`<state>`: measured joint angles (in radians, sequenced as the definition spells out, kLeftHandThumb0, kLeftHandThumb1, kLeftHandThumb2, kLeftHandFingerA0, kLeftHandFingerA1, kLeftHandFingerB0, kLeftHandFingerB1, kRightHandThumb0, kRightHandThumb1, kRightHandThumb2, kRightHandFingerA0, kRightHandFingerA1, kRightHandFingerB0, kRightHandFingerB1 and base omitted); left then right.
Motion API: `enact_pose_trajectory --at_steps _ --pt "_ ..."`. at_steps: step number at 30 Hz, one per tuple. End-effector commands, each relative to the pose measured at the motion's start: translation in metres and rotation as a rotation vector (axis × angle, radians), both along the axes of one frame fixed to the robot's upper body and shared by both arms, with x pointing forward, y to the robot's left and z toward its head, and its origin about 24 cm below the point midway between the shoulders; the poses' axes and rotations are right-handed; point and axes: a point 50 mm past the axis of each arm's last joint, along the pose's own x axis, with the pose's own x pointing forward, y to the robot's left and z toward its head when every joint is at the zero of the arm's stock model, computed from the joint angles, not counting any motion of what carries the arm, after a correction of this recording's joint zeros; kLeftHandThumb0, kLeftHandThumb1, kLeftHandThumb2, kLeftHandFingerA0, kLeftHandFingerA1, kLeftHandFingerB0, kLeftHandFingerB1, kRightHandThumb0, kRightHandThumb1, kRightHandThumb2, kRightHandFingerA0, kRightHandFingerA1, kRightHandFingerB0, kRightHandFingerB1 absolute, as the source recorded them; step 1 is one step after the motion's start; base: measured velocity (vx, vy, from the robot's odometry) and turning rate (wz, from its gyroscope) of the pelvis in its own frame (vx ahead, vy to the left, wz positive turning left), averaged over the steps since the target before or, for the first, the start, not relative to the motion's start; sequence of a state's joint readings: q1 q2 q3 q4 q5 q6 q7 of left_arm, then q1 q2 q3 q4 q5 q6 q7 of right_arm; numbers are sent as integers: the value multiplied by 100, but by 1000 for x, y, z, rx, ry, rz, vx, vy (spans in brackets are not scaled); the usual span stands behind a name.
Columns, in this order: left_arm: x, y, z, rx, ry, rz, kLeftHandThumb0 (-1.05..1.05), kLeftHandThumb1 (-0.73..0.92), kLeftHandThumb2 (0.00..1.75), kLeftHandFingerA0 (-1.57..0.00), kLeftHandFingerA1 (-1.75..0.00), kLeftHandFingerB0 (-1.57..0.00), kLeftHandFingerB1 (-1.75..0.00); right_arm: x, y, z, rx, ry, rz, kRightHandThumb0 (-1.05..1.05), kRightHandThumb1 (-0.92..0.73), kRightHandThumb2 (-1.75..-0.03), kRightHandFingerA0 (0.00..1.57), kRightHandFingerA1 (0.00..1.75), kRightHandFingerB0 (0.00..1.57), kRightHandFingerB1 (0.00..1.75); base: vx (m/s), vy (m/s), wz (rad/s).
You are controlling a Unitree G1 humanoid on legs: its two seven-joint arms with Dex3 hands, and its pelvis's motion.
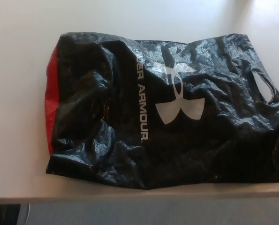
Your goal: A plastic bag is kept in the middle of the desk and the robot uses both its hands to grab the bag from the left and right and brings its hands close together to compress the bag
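Black, crinkled plastic fills the desk [22,70]: the plastic bag [177,126] lies flat and spread wide, long axis running left to right, near edge almost at the desk's front lip. A red panel [51,108] shows at its left end, a cut-out handle [265,88] at its right, a white logo [179,96] across the middle. Neither hand is in view, so I can't say how their fingers stand or which is nearer. Judging by the lie, left hand would go for the red end, right for the handle end. The bag's far right may run past the frame.
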<state>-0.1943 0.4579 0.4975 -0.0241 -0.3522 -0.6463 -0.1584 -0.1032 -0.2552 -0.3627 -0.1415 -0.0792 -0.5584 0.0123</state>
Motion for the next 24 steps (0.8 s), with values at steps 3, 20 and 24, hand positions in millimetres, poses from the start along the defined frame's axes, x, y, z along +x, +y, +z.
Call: enact_pose_trajectory --at_steps 3,20,24 --pt "83 37 -3 -55 462 270 -86 92 80 -5 -32 -15 -28 96 -25 41 18 290 -283 -100 -71 -65 0 0 0 0 0 0 0" --pt "137 18 -103 -285 966 264 -81 76 107 -7 -37 -13 -42 162 -19 -6 197 676 -359 -101 -62 -103 0 11 0 0 0 0 0" --pt "143 13 -110 -256 1020 285 -81 92 76 -13 -25 -18 -30 166 -19 -16 235 747 -364 -98 -58 -102 0 9 0 0 0 0 0"
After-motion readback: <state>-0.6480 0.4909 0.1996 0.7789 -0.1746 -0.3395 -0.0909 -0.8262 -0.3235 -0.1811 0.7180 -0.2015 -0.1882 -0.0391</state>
